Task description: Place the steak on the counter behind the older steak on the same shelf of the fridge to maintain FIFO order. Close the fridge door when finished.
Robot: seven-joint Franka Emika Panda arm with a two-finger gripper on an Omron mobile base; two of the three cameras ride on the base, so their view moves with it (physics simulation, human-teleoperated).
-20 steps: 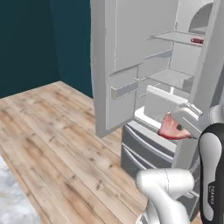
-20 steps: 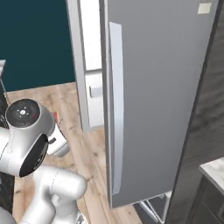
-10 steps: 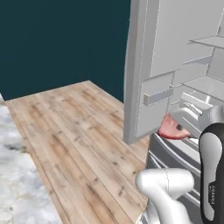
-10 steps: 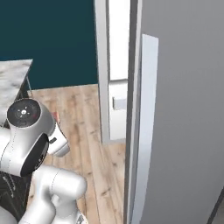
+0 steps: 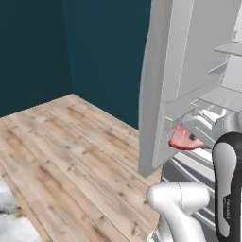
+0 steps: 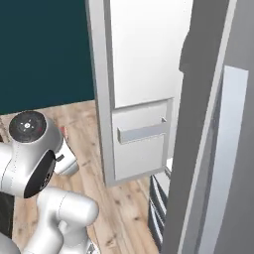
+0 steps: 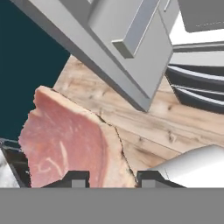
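**Steak in the claw, carried toward the open fridge**

Claw (image 7: 108, 177) clenched on the steak (image 7: 70, 140), pale pink chunk rising between the two dark tips. In the left base view, steak (image 5: 182, 138) hanging just beside the lower edge of the open fridge door (image 5: 163, 94), near the front of the fridge (image 5: 222, 94), above the bottom drawers (image 5: 189, 165). Shelf and older steak not identifiable from here. Judged step: transport to the shelf. Best done by lifting clear of the door's edge and bins first, then swinging right into the cavity, keeping the grip firm and the meat level, reaching deep to the far side before lowering.
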